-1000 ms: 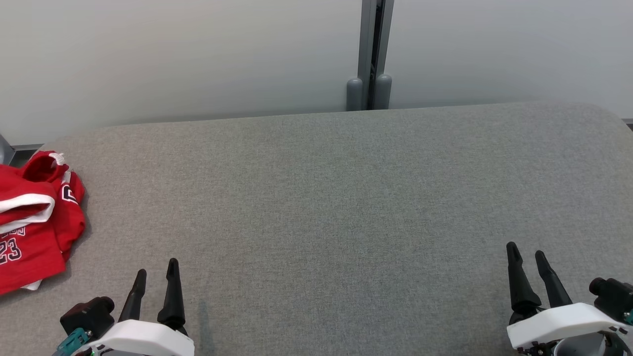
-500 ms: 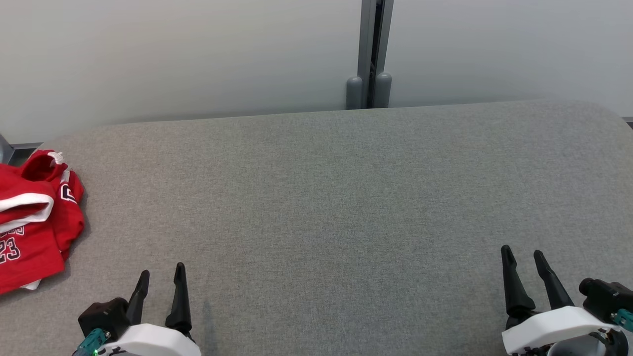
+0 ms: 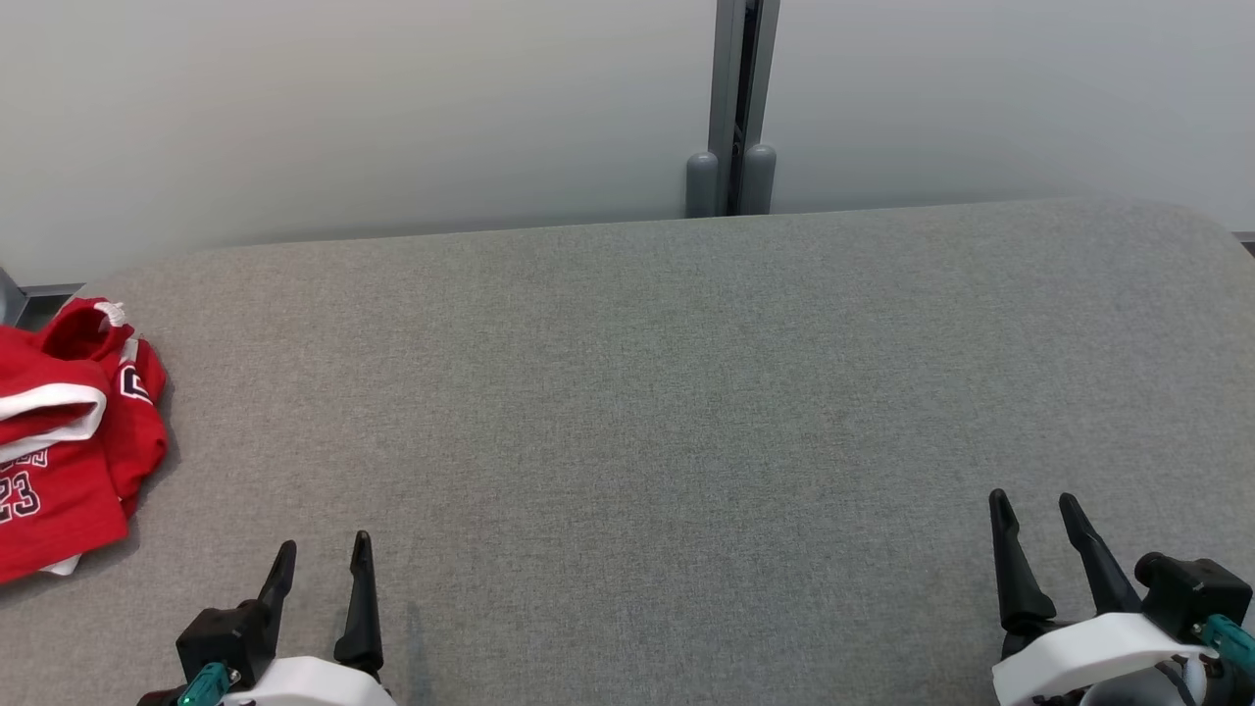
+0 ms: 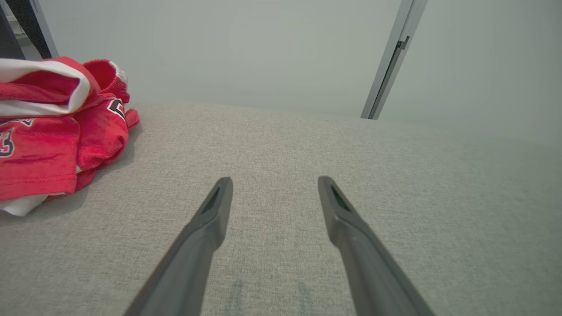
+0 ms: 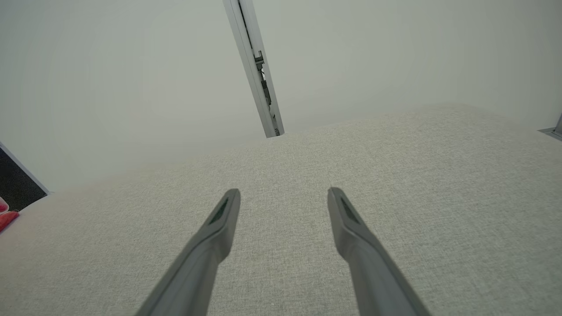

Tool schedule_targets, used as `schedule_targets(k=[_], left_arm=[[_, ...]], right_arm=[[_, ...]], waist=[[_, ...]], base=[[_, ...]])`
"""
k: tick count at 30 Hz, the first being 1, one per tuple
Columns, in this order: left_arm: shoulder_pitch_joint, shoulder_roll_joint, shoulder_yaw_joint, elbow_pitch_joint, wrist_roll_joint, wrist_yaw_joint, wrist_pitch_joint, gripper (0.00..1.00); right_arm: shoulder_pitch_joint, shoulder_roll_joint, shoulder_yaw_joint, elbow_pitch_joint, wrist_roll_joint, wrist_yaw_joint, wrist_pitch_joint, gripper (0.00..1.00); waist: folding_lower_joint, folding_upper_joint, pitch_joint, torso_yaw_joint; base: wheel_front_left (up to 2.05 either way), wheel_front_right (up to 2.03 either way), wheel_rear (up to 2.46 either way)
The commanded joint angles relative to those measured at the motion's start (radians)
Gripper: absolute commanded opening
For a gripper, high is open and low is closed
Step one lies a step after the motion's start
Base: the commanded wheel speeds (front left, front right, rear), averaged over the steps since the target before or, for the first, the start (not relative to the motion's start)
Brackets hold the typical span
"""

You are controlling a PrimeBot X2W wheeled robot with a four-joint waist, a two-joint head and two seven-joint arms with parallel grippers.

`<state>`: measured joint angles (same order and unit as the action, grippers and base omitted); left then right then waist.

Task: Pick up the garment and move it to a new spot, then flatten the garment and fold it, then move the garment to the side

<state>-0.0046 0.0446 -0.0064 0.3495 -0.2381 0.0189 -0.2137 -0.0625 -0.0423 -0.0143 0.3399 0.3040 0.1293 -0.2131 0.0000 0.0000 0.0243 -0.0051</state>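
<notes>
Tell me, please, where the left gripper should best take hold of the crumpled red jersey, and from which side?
Probably the bunched red fold at the inner edge of the red jersey, approached from the middle of the grey surface by the open left gripper. That fold stands raised and faces the gripper, while the jersey's outer part runs out of the head view.

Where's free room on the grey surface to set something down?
Bare: the whole grey fabric surface between the red-and-white jersey at the left edge, the left gripper, the right gripper and the pale back wall. Crowded: far left edge, at the jersey.
</notes>
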Motion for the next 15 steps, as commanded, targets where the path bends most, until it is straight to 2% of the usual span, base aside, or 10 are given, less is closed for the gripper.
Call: schedule_targets(k=[1,15], left_arm=[[0.003,0.006,0.0,-0.011,0.023,0.008,-0.009,1.0],[0.009,0.007,0.011,-0.045,0.115,0.021,-0.034,1.0]], right_arm=[[-0.011,-0.009,0.0,-0.002,-0.021,0.002,-0.011,1.0],[-0.011,-0.011,-0.008,-0.029,-0.113,0.002,-0.036,1.0]], waist=[[0.0,0.0,0.0,0.0],[0.0,0.0,0.002,-0.005]], base=[[0.0,0.0,0.0],[0.0,0.0,0.0]])
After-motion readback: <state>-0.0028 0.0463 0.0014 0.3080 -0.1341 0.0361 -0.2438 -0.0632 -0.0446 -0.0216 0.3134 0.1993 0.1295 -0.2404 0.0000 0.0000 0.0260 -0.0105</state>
